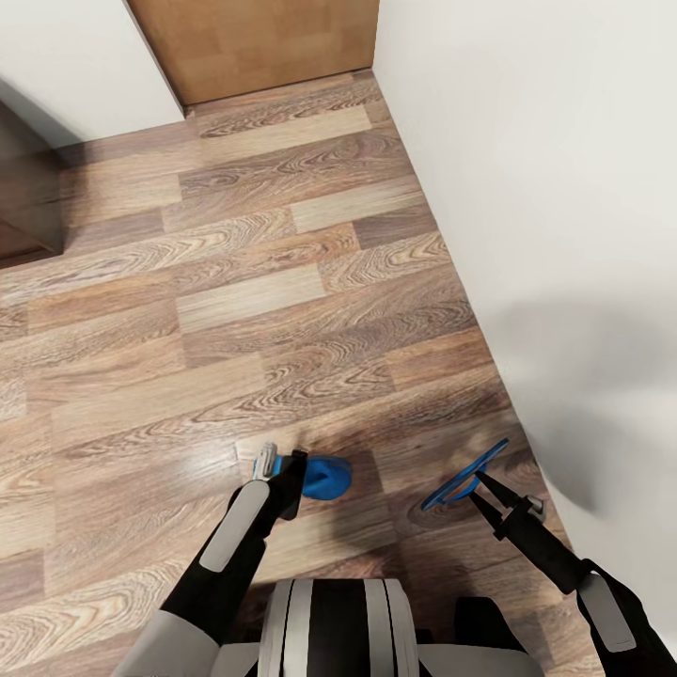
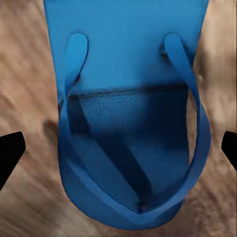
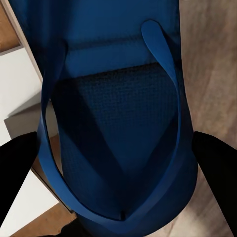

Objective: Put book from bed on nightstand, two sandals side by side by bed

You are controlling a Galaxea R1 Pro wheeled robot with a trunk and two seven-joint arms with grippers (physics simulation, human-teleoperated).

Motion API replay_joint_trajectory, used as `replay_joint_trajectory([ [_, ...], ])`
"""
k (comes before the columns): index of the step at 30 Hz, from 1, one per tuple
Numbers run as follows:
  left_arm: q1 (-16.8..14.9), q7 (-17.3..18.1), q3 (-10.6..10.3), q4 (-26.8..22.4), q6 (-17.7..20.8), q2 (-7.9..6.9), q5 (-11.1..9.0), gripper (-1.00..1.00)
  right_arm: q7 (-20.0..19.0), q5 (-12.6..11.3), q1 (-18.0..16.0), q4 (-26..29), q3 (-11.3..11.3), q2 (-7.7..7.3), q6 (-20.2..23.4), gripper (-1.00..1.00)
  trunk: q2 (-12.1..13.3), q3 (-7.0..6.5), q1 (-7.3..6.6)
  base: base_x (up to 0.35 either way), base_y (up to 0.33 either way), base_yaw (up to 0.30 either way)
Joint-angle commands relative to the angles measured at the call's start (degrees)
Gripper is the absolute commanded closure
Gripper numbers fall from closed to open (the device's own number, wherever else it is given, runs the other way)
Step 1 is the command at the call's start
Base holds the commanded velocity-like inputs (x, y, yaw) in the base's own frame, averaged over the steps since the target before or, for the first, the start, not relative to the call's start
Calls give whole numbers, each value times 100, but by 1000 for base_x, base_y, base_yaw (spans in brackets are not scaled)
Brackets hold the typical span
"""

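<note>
Two blue sandals show. One sandal [image 1: 326, 477] sits low over the wood floor beside my left gripper [image 1: 282, 470]. In the left wrist view that sandal [image 2: 131, 64] faces the camera strap side up, and the left gripper [image 2: 118, 148] is open, with gaps between the sandal and both black fingertips [image 2: 10, 153]. I cannot tell whether it rests on the floor. The other sandal [image 1: 463, 480] hangs tilted above the floor, and my right gripper [image 1: 481, 485] is shut on it. In the right wrist view the right fingers [image 3: 215, 163] press the sandal's [image 3: 118, 59] edges. Book, bed and nightstand are out of view.
A white wall [image 1: 564, 188] runs close along my right side, near the right arm. A brown door [image 1: 254, 42] stands ahead at the far end. A dark piece of furniture [image 1: 23, 188] stands at the far left. Brown plank floor [image 1: 235, 310] stretches ahead.
</note>
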State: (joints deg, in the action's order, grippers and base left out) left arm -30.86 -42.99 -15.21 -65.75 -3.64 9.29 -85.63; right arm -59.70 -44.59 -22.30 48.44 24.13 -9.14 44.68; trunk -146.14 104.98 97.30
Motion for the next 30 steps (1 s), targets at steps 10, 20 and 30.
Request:
replay_joint_trajectory([
  [10,1,-6,0,206,-40,3,-42,-100,-7,-15,-2,-2,4,0,32,100,-1,2,-1,0,0,0],
  [20,-3,149,0,367,-34,3,-39,100,-7,-15,-2,0,4,0,32,100,-1,2,-1,0,0,0],
  [30,0,316,-2,414,-39,3,-34,100,-7,-15,-2,-2,4,0,32,100,-1,2,-1,0,0,0],
])
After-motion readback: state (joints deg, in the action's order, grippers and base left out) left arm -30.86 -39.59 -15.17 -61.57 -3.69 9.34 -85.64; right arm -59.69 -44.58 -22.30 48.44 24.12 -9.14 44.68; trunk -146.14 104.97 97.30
